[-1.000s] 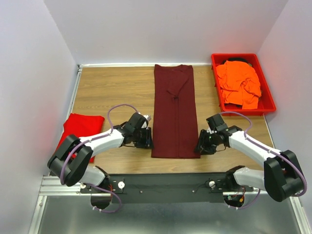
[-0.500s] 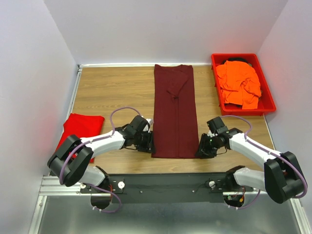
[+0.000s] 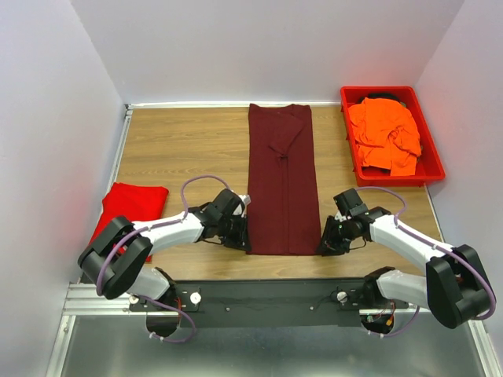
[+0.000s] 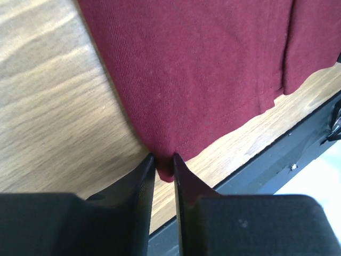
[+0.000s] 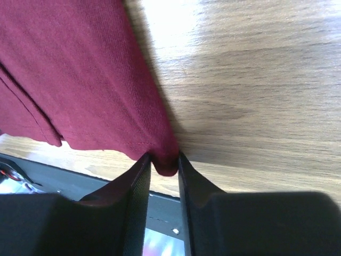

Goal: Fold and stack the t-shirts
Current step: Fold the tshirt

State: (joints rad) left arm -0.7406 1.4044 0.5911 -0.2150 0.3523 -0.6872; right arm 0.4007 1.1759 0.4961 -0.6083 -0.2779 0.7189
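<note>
A maroon shirt (image 3: 281,181), folded lengthwise into a narrow strip, lies flat down the middle of a wooden table (image 3: 181,149), its long axis running straight from the near edge, where the two arms are mounted, to the far edge by the back wall. The hem end points toward the arms, and the tucked sleeve folds show in the far half of the strip. The left gripper (image 3: 245,236) sits low at the near left corner of the hem and the right gripper (image 3: 324,245) at the near right corner, one on each side of the strip. Both wrist views show the same thing up close: the left gripper (image 4: 164,160) has its fingers drawn to a narrow gap with the very tip of the cloth corner pinched between them, and the right gripper (image 5: 164,160) is likewise closed narrow on its own corner, the fabric bulging a little between the fingers. The rest of the hem lies on the wood, just short of the black frame at the table's edge. Away from the action, a red shirt (image 3: 134,206) rests folded at the table's left edge, partly behind the left arm, and an orange shirt (image 3: 385,135) lies crumpled in a red bin (image 3: 393,180) at the far right corner, well apart from the maroon one.
</note>
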